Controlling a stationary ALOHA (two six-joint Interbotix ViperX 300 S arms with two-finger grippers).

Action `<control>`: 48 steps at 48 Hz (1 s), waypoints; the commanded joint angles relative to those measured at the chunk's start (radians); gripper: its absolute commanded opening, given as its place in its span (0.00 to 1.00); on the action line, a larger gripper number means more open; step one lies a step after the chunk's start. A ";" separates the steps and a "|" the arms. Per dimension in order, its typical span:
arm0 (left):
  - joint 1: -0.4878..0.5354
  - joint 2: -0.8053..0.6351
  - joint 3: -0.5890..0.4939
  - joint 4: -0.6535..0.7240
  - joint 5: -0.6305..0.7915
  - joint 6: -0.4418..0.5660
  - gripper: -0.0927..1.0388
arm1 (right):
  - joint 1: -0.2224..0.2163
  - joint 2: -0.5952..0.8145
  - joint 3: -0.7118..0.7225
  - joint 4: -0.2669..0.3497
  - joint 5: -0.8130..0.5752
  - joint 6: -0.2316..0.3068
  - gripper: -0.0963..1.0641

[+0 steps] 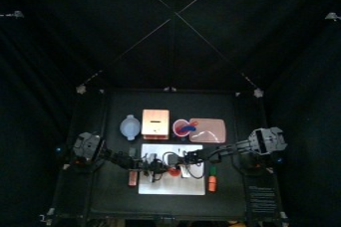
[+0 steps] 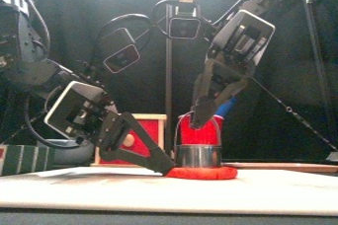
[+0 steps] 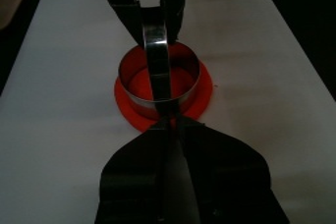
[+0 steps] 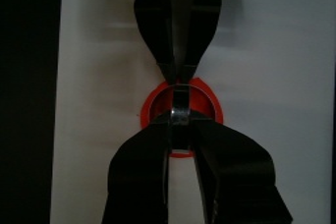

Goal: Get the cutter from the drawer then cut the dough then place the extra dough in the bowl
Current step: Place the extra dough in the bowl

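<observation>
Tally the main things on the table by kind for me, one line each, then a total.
Board: 1
Dough: 1
Cutter: 1
Box: 1
Bowl: 1
Tray: 1
Cup: 1
Total: 7

dough (image 2: 199,174) middle: tucked inside the cutter (image 2: 199,156) from the front, can't see it
cutter handle: buried under the right gripper (image 4: 178,120) pinching it
box (image 2: 140,133): mostly blocked by the left gripper (image 2: 164,164) in the front view
stuff on the tray (image 1: 216,132): way too tiny from the top to name
board (image 1: 151,151) middle: covered by both arms from above
</observation>
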 commanded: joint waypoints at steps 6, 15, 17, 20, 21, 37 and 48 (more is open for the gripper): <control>0.009 -0.005 -0.017 0.000 0.000 0.000 0.60 | -0.002 -0.106 -0.032 -0.012 0.041 -0.003 0.46; 0.009 -0.002 -0.018 -0.002 0.021 0.000 0.60 | -0.008 -0.206 -0.021 -0.043 0.077 -0.002 0.46; 0.009 -0.002 -0.018 0.000 0.028 0.000 0.60 | -0.011 -0.227 -0.018 -0.049 0.081 -0.002 0.46; 0.011 -0.002 -0.018 -0.002 0.037 0.000 0.60 | -0.020 -0.258 -0.011 -0.058 0.094 -0.002 0.46; 0.009 -0.002 -0.018 0.000 0.038 0.000 0.60 | -0.023 -0.268 -0.006 -0.061 0.098 -0.002 0.46; 0.028 -0.075 -0.017 0.000 0.052 0.003 0.60 | -0.087 -0.365 0.192 -0.035 0.161 0.002 0.46; 0.051 -0.143 -0.009 0.002 0.054 0.003 0.60 | -0.115 -0.365 0.273 -0.008 0.101 0.003 0.47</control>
